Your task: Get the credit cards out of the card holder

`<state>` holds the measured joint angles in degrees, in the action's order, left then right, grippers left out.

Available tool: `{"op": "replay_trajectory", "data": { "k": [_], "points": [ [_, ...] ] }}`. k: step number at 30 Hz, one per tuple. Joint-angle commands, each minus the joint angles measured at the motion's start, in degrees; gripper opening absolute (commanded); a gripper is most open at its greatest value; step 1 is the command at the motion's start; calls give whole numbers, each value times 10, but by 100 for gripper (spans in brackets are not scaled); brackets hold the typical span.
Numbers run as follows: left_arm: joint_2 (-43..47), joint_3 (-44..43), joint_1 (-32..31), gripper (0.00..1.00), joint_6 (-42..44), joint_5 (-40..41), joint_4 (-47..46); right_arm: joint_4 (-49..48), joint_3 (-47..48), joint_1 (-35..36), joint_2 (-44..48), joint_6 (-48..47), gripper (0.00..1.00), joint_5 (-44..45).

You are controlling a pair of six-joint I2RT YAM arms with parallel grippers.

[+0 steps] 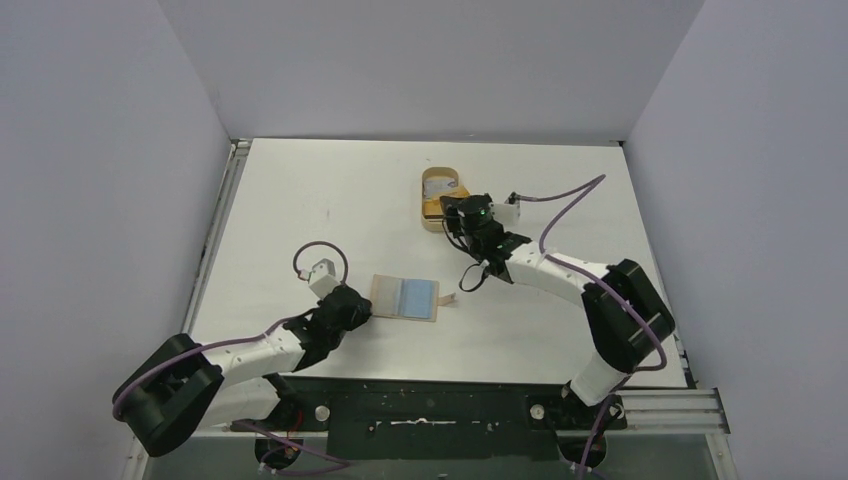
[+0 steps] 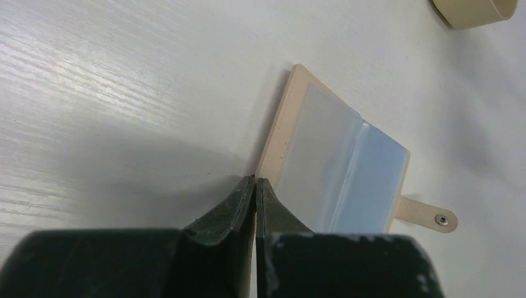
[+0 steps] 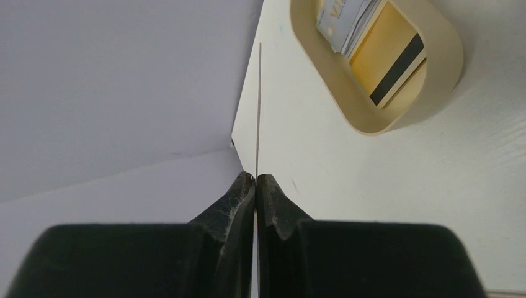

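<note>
The right gripper (image 3: pixel 255 177) is pinched tight on 1 credit card (image 3: pixel 258 105), a hairline seen edge-on only in its wrist view. The dish (image 3: pixel 372 121), with cards in it, lies just ahead. The left gripper (image 2: pixel 255 181) is clamped on the left edge of the card holder (image 2: pixel 291 99), which lies open mid-table with its long axis left-right. A light blue card (image 2: pixel 372 180) sits inside, in the half away from the left arm.

The top external camera sits above and behind the arm bases and looks down and forward over the whole table (image 1: pixel 330 190) from afar, with the bases at 6 o'clock and the back wall (image 1: pixel 430 70) at 12 o'clock. The left wrist camera looks closely past the left gripper (image 2: pixel 255 183) onto the card holder (image 2: pixel 322 124), with the dish (image 2: pixel 474 15) at 1 o'clock. The right wrist camera sights past the right gripper (image 3: pixel 255 179) toward a wall corner (image 3: pixel 233 144), with the dish again at 1 o'clock. All three views show the dish.
</note>
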<state>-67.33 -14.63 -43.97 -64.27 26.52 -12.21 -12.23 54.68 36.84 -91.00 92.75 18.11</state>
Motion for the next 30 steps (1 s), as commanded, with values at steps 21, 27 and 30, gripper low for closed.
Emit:
{"op": "replay_trajectory", "data": {
  "k": [21, 27, 30],
  "points": [
    [84, 22, -4, 0, -4, 12, 49, 75, 139, 33, -179, 285, 0, 145],
    [70, 18, -4, 0, -3, 11, 43, 75, 127, 23, -192, 288, 0, 128],
    [68, 16, -3, 0, -3, 11, 44, 95, 138, 18, -202, 286, 0, 114]
  ]
}}
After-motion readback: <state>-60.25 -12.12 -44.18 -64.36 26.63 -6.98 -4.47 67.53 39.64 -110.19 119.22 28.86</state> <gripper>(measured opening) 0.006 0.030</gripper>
